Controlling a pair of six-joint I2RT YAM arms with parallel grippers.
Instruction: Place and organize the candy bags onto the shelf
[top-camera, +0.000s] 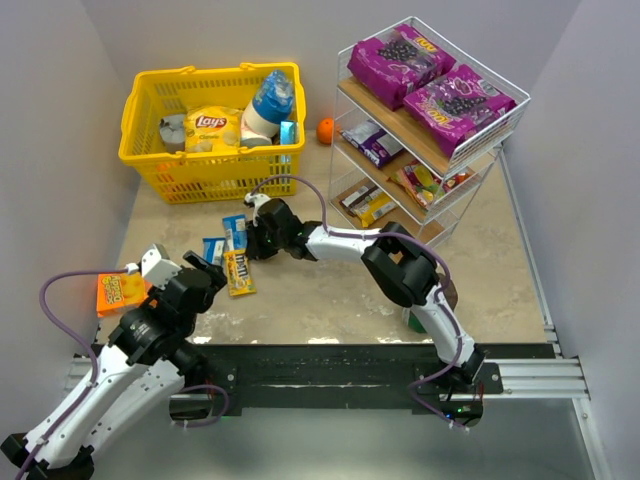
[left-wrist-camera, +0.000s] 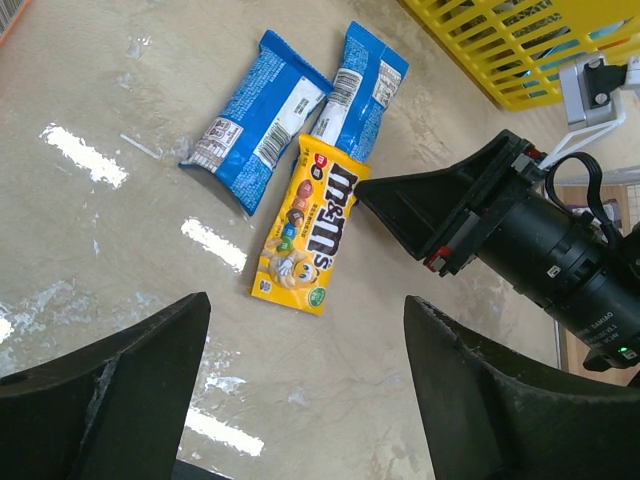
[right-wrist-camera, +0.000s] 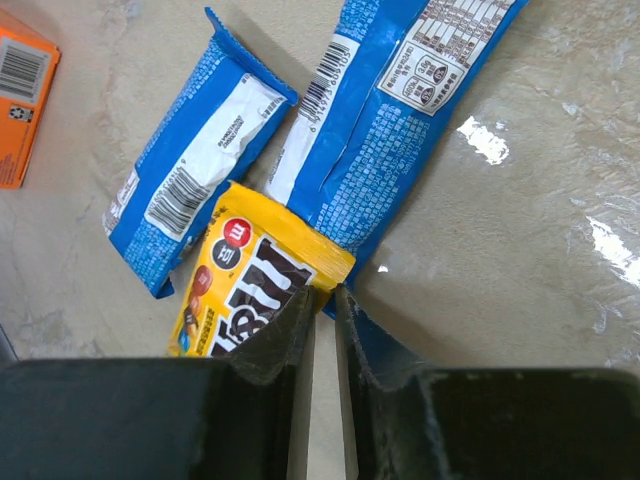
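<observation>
The right jaws pinch almost closed on the far corner of the flat yellow M&M's packet (right-wrist-camera: 232, 275) to lift it for the shelf (top-camera: 385, 116); the left jaws gape wide, empty.

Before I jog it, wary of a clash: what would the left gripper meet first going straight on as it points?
Probably the yellow M&M's packet on the table, dead ahead; the right gripper sits at its far end.

Table (top-camera: 330, 290), basket (top-camera: 150, 100), shelf (top-camera: 520, 102), blue bags (top-camera: 232, 232), yellow bag (top-camera: 238, 272)
</observation>
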